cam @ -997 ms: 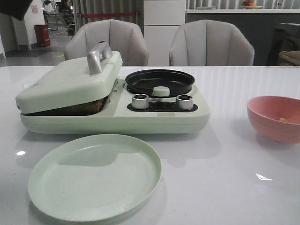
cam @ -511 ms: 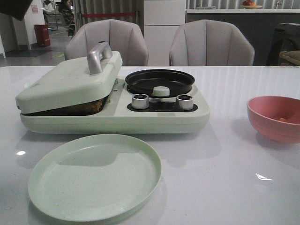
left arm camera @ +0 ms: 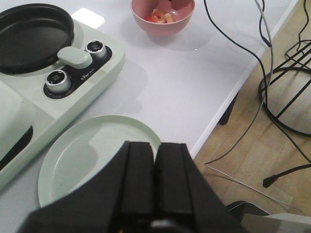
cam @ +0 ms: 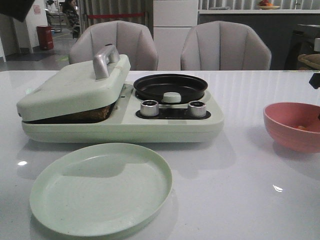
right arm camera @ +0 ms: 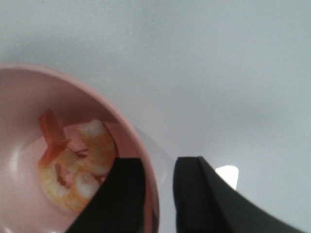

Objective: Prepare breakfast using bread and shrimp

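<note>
On the desk [cam: 240,190]: a green cooker [cam: 125,122], a pale green plate [cam: 100,187] in front of it, a pink bowl [cam: 294,125] to the right.
Cooker: hinged lid [cam: 75,87] resting slightly ajar on its left half, dark food edge showing in the gap; black round pan [cam: 170,86] on its right half, two knobs [cam: 149,107] in front.
Shrimp [right arm camera: 73,167]: several curled orange pieces lying in the bowl.
Right tool [right arm camera: 159,194]: above the bowl's rim, one finger over the inside, the other outside; jaws narrowly parted, holding nothing.
Left tool [left arm camera: 154,177]: raised above the plate's near edge, fingers pressed together, empty.
Bread: possibly under the lid; cannot tell.
</note>
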Controlling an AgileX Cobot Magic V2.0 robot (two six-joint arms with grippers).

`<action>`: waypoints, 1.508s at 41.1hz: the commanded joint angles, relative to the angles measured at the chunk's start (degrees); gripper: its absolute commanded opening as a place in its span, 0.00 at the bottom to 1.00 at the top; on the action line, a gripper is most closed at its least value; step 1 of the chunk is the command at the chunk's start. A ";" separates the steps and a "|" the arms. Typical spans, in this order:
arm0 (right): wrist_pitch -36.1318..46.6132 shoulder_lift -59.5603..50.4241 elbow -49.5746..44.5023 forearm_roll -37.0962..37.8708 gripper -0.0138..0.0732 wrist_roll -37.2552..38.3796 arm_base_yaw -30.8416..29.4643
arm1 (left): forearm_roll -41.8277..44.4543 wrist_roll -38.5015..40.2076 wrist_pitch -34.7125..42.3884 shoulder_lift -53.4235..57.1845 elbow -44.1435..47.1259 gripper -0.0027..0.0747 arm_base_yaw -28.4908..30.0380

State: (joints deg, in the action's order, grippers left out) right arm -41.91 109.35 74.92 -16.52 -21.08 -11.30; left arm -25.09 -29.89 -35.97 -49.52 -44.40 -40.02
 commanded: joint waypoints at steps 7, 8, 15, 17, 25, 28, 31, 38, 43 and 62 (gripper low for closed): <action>0.61 -2.70 1.93 -0.92 0.27 -0.65 -0.20 | -1.59 0.11 3.59 0.25 -1.64 0.16 -0.32; 0.55 -2.70 1.93 -0.92 0.25 -0.65 -0.20 | -1.59 0.11 3.59 0.25 -1.64 0.16 -0.32; 0.38 -3.28 1.93 -0.92 0.23 -0.65 -0.20 | -1.59 0.11 3.59 0.25 -1.64 0.16 -0.32; 0.45 -4.16 1.93 -0.92 0.23 -0.65 -0.15 | -1.59 0.11 3.59 0.25 -1.64 0.16 -0.32; 2.89 -10.47 1.93 -0.80 0.23 -2.47 2.00 | -1.59 0.11 3.59 0.25 -1.64 0.16 -0.32; 4.35 -13.33 2.22 -0.32 0.23 -2.99 3.99 | -1.59 0.11 3.69 0.25 -1.64 0.16 -0.32; 4.70 -15.31 3.33 0.65 0.23 -2.99 6.24 | -1.59 0.11 3.69 0.25 -1.64 0.16 -0.32; 4.53 -16.68 8.31 2.87 0.23 -2.99 12.68 | -1.59 0.11 3.69 0.25 -1.64 0.16 -0.32; 5.17 -16.11 12.39 4.39 0.23 -2.87 17.30 | -1.59 0.11 3.69 0.25 -1.64 0.16 -0.32; 8.88 -7.27 27.58 28.18 0.23 11.79 29.03 | -1.59 0.11 3.79 0.25 -1.64 0.16 -0.32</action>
State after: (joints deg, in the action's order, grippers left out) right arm -38.12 103.29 98.10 5.77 -12.05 16.48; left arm -25.09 -29.89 -35.97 -49.52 -44.40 -40.02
